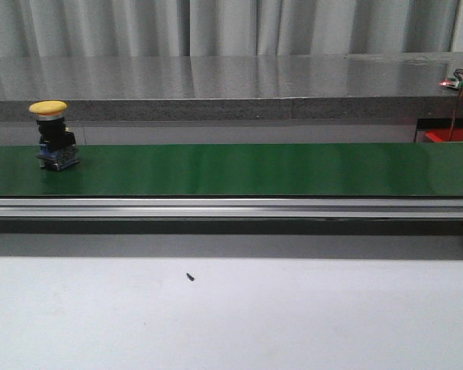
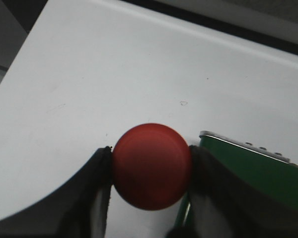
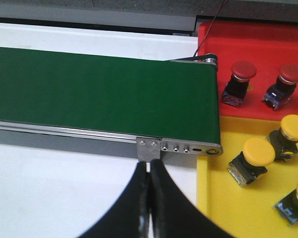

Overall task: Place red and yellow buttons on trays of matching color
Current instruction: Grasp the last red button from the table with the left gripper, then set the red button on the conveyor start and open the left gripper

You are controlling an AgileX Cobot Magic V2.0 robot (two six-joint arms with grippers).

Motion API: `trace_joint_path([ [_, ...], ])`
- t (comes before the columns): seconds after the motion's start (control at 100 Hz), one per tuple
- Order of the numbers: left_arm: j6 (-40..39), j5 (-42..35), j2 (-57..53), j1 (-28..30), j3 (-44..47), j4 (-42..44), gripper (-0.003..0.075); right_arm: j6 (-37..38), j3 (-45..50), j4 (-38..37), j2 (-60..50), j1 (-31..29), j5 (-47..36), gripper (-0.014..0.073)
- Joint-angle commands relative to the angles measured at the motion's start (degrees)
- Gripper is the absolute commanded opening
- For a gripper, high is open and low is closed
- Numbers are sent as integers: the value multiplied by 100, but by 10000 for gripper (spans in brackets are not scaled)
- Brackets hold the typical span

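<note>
A yellow button (image 1: pixel 49 132) on a black and blue base stands upright on the green belt (image 1: pixel 239 169) at its left end. My left gripper (image 2: pixel 151 166) is shut on a red button (image 2: pixel 151 164), held over the white table beside the belt's end (image 2: pixel 248 166). My right gripper (image 3: pixel 150 168) is shut with nothing in it, hanging just in front of the belt's right end. Beyond that end lie the red tray (image 3: pixel 258 39) with two red buttons (image 3: pixel 239 79) (image 3: pixel 284 82) and the yellow tray (image 3: pixel 243 208) with three yellow buttons (image 3: pixel 252 158). Neither arm shows in the front view.
The belt's aluminium rail (image 1: pixel 231 206) runs across the table's width. A grey ledge (image 1: pixel 216 100) and curtains stand behind it. A small dark speck (image 1: pixel 190 277) lies on the white table (image 1: pixel 231 316). A red edge and a wired part (image 1: pixel 457 81) show at far right.
</note>
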Motion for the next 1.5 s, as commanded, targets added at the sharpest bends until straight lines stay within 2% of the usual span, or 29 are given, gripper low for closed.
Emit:
trace_joint_path([
  [0.0, -33, -200, -594, -229, 66, -100, 138, -37, -148, -24, 3, 0, -405, -66],
  [0.35, -20, -243, -990, -1245, 830, -115, 138, -37, -148, -24, 3, 0, -405, -66],
  [0.48, -20, -410, -990, -1418, 1039, -115, 138, -37, -148, -24, 3, 0, -405, -66],
  [1.36, -1, -426, -758, -1419, 1055, 26, 140, -37, -148, -24, 3, 0, -405, -66],
  [1.43, -1, -412, -758, -1419, 1055, 26, 164, -37, -148, -24, 3, 0, -405, -66],
  [1.49, -1, -386, -758, -1419, 1055, 26, 226, -37, -148, -24, 3, 0, -405, -66],
])
